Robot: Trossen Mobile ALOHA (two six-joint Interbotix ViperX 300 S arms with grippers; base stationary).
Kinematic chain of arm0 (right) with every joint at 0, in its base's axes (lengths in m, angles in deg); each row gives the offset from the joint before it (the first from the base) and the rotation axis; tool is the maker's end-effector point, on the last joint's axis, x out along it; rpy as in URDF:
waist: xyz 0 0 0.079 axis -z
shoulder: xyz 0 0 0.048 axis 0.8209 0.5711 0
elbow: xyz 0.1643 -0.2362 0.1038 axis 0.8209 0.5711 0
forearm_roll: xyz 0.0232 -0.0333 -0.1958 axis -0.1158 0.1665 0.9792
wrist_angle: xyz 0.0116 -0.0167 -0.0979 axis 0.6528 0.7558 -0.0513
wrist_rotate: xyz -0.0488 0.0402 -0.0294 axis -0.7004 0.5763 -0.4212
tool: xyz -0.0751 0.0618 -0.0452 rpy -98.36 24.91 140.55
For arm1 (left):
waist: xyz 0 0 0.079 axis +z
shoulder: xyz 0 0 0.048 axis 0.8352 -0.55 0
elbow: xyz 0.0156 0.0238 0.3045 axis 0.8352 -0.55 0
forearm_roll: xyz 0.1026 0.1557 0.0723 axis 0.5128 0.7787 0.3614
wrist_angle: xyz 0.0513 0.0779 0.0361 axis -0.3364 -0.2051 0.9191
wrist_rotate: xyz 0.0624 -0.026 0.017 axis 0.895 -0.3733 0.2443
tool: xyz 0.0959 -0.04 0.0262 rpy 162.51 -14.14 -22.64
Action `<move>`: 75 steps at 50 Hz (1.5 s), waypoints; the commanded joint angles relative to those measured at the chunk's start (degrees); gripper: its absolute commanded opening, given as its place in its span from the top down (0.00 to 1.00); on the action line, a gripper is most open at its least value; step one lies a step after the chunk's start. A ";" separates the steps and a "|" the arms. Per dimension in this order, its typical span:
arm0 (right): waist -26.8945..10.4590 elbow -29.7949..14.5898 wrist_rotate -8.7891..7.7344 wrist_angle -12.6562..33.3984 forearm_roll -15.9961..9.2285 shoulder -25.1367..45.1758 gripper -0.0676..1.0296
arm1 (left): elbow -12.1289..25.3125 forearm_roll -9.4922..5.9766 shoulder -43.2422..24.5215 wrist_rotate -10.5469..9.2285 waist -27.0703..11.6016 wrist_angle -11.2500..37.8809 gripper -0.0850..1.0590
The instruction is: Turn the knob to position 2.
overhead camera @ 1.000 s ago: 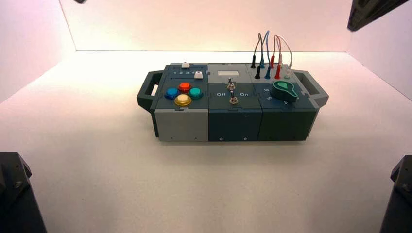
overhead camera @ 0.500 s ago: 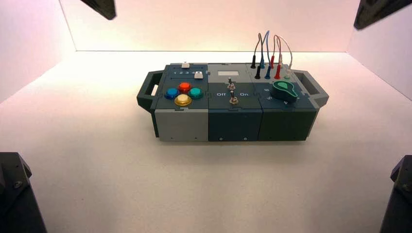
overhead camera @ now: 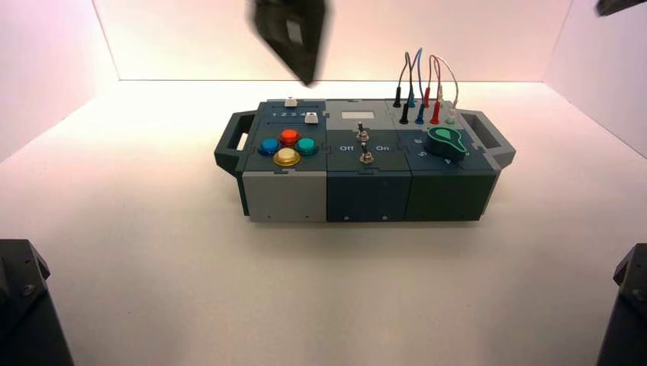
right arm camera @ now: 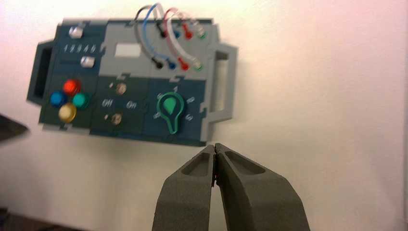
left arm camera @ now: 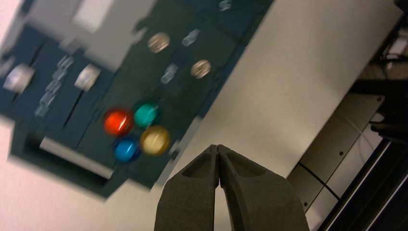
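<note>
Box (overhead camera: 368, 197) on a worktop (overhead camera: 320, 297): white sliders (overhead camera: 311, 118) and four coloured buttons (overhead camera: 287, 156) on its left, two switches (overhead camera: 366, 158) mid-box, wires (overhead camera: 436, 84) plugged in far right, green knob (overhead camera: 446, 142) near right, pointer towards the near edge. Left hand (left arm camera: 217, 146), fingers together, in the air near the sliders; right hand (right arm camera: 215, 146), fingers together, well apart from the box

In the high view the left pincer (overhead camera: 307, 76) is smeared and cut off at twelve o'clock, and the right pincer (overhead camera: 610, 8) is cropped near two o'clock; the left wrist view blurs the sliders' numbers (left arm camera: 53, 86), and the right wrist view blurs the digits around the green knob (right arm camera: 171, 108)
</note>
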 commanded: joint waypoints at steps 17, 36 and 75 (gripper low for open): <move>1.58 -1.05 0.88 -3.78 0.35 5.27 0.96 | 14.06 -0.09 -10.28 4.31 -6.50 3.96 0.95; 7.21 -0.88 0.79 -5.36 0.44 5.71 0.96 | 19.42 0.00 -16.70 10.20 -7.47 5.10 0.95; 13.97 -2.81 1.32 -2.99 1.41 2.99 0.96 | 31.46 -0.09 -29.44 15.47 -7.47 7.73 0.95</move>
